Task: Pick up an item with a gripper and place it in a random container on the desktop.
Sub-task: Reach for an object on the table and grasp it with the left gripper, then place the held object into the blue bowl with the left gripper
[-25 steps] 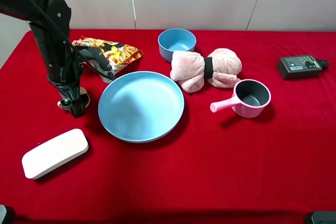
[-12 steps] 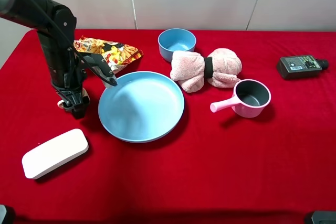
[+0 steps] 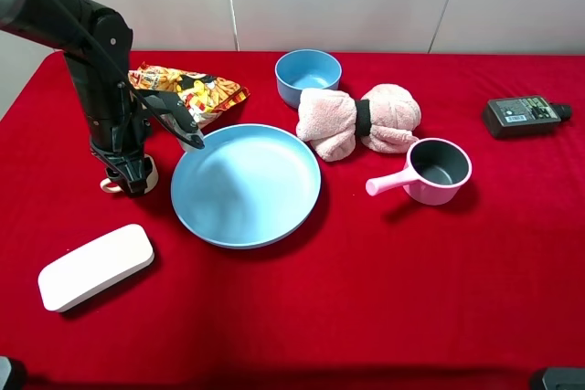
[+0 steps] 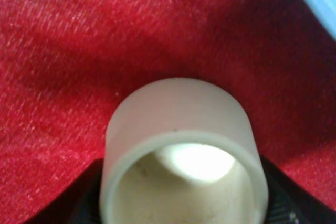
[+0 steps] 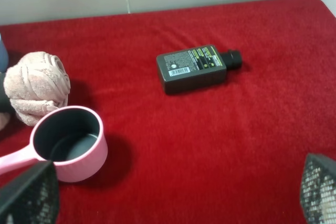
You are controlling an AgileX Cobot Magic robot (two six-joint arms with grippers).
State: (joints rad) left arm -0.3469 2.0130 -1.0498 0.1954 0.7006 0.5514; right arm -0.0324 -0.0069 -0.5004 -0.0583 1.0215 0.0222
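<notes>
Desktop (image 3: 411, 299) is crowded, so the risk is mostly in the carry.

Plate (image 3: 245, 191) is mid-table. If the grip slips during the carry, the cup lands there, which is the wrong dish.

Snack bag (image 3: 196, 90), at the plate's 11 o'clock, sits close to the left arm. A low swing could snag it.

Towel roll (image 3: 356, 121) is just beside the bowl at its 5 o'clock, so an approach from that side is cramped.

Bowl (image 3: 297, 90), at the plate's 1 o'clock, is narrow. An off-centre release could clip the rim, or the handle could hang on it.

Cup (image 4: 178, 124) is at the plate's 9 o'clock, close to its rim. Left gripper (image 3: 131, 175) pinches its smooth round wall, one finger each side. It could rotate or slide out. It's not yet clear of the cloth.

Right gripper (image 5: 173, 198) has its jaws spread and empty.
</notes>
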